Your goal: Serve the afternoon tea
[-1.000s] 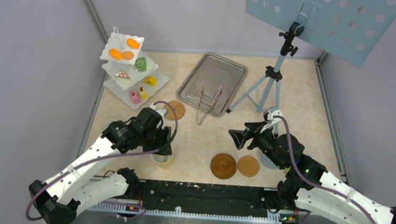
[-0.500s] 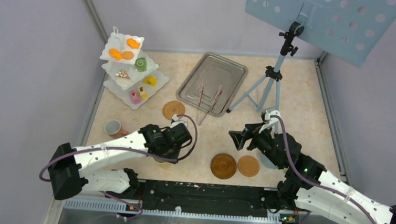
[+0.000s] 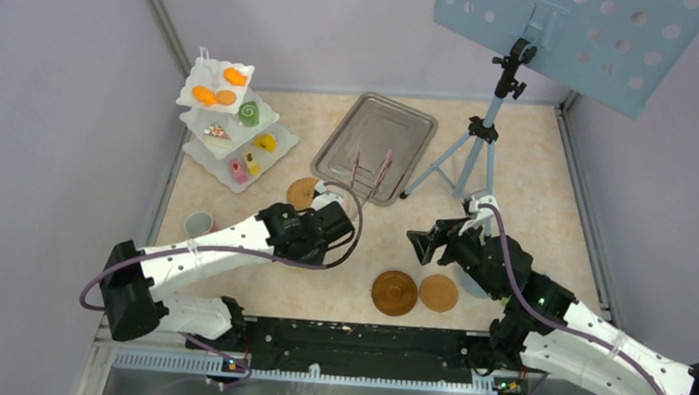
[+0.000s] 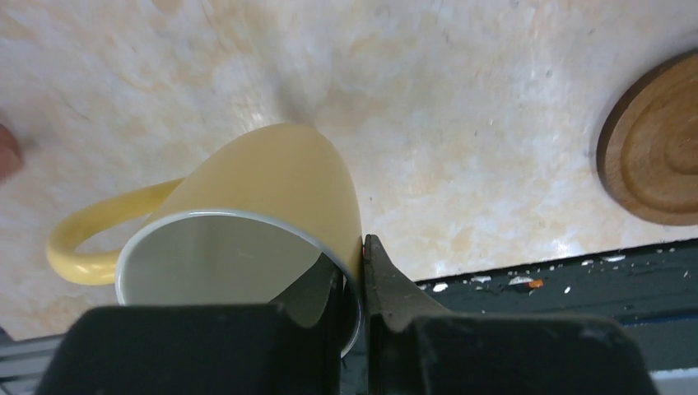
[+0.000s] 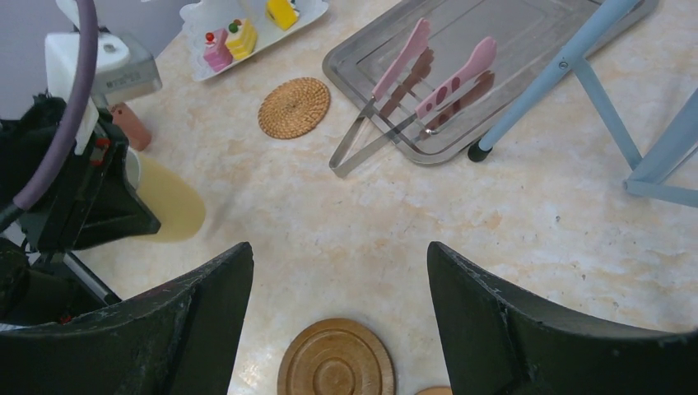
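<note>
Now two cups show: a yellow cup (image 4: 272, 177) and a second cup (image 3: 199, 223) standing by the left wall. Three coasters lie on the table (image 3: 532, 192): a woven coaster (image 3: 301, 192) just beyond the left arm, and a dark wooden coaster (image 3: 394, 293) just beside a paler coaster (image 3: 438, 293) near the front edge. One white stand (image 3: 207, 158) holds the pastries at far left. One tray (image 3: 397, 126) carries one pair of pink tongs (image 5: 401, 58).

The left claw (image 4: 350, 259) is clenched on the yellow cup's rim, one finger inside and one outside, with the cup tilted between the woven and dark coasters. The right claw (image 5: 337, 251) hangs released, jaws wide, nothing between them.

A second ago the yellow cup stood nearer the front edge under the left arm. That arm has since swung right and farther in, uncovering the second cup. The right arm has barely shifted.
</note>
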Motion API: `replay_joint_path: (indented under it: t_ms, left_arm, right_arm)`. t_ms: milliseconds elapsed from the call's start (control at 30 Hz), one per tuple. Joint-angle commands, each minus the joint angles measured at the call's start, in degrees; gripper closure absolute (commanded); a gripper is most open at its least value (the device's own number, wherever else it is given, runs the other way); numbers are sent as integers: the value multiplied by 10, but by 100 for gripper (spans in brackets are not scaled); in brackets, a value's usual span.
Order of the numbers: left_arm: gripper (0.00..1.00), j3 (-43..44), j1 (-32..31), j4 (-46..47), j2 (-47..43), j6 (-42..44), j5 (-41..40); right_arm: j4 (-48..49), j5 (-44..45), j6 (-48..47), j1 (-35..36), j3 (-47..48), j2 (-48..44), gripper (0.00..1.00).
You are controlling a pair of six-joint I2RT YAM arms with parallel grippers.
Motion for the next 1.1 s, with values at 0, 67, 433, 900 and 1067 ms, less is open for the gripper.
replay_joint_path:
  t_ms: [0, 67, 433, 900, 1067]
  left_arm:
    - [100, 93, 1, -5, 29, 76, -116]
    - [100, 129, 19, 12, 57, 133, -136]
    - [100, 241, 162, 137, 202, 333, -82]
    - [100, 254, 216, 200, 309, 329, -59]
    - [100, 244, 226, 224, 303, 337, -44]
  right_arm:
    - [2, 13, 2, -2, 12, -5, 23]
    - [0, 15, 4, -1, 14, -5, 23]
    - [-47, 24, 25, -2, 39, -23, 24]
    - [-48, 31, 25, -2, 38, -20, 18]
    - [-43, 32, 23, -1, 31, -19, 15]
